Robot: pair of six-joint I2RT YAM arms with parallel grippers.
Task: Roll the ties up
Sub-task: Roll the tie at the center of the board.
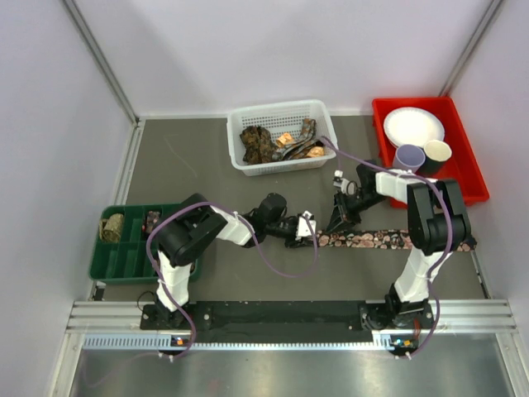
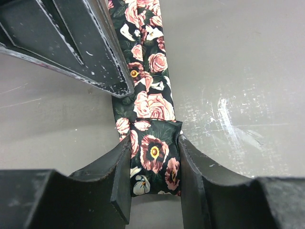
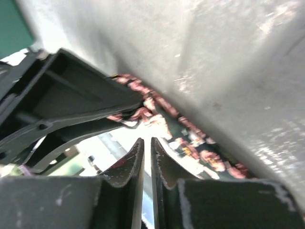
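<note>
Your left fingers [image 2: 185, 155] clench the folded end of the dark rose-print fabric tie [image 2: 150, 95], likely to start the coil. The rest lies flat across the grey bench [image 1: 207, 165], centre-right in the top view. Your right fingers [image 3: 138, 155], almost closed on nothing, hover over the strip.

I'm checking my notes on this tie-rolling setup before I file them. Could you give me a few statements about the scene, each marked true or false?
1. The left hand has its fingers on either side of the folded end of the floral tie. True.
2. The white basket is empty. False: several crumpled ties lie in it.
3. The red tray holds a plate and two cups. True.
4. The floral tie is fully rolled up. False: most of it lies stretched flat along the table.
5. The green tray holds a rolled tie. True.
</note>
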